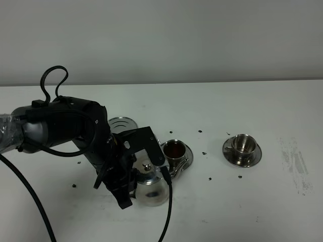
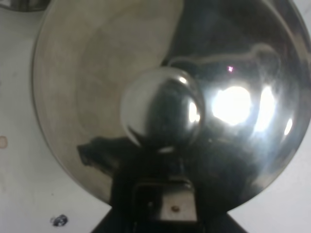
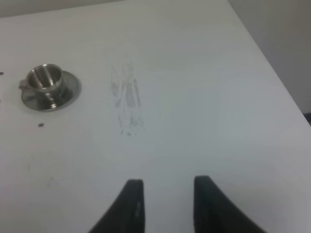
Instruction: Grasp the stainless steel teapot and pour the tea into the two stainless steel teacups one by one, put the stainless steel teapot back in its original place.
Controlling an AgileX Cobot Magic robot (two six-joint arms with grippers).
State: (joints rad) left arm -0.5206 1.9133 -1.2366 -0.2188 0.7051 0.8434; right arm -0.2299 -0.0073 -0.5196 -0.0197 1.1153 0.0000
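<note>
even, soft light; strong glare on the blurred teapot (image 2: 165, 107), possibly from overhead lamps.

Open surface (image 1: 282, 201) right of and before far teacup (image 1: 243, 144); crowded left, with teapot (image 1: 150, 189) touching near teacup (image 1: 174, 150), trivet (image 1: 122, 124) just behind.

The left arm (image 1: 75, 136) covers the teapot's (image 1: 150, 187) handle, and much of the steel disc (image 1: 122, 123) behind it — only an arc shows. In the left wrist view the teapot lid (image 2: 121, 97) is blurred and cropped, and the fingertips stay hidden.
</note>
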